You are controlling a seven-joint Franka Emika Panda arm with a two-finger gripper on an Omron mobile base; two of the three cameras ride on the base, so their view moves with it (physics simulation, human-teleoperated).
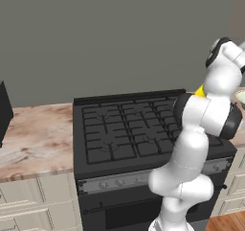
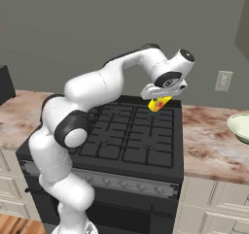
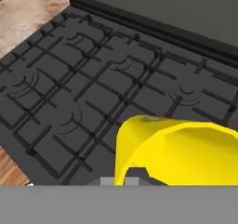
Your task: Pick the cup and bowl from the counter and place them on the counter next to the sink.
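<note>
The fingers (image 2: 158, 101) grasp the cup (image 2: 158, 103), holding it tilted in the air above the black stove (image 2: 126, 136), presumably in transit. The bowl (image 2: 239, 127) waits on the surface (image 2: 209, 141), right of the stove.

A plain grey wall (image 2: 73, 29) carries a white outlet plate (image 2: 223, 81); cream panelled cabinets (image 1: 33, 199) stand on orange wooden floor (image 1: 229, 221).

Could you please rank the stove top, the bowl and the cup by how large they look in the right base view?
Largest to smallest:
1. stove top
2. bowl, partly cut off by the frame edge
3. cup, held in the jaws above the stove
</note>
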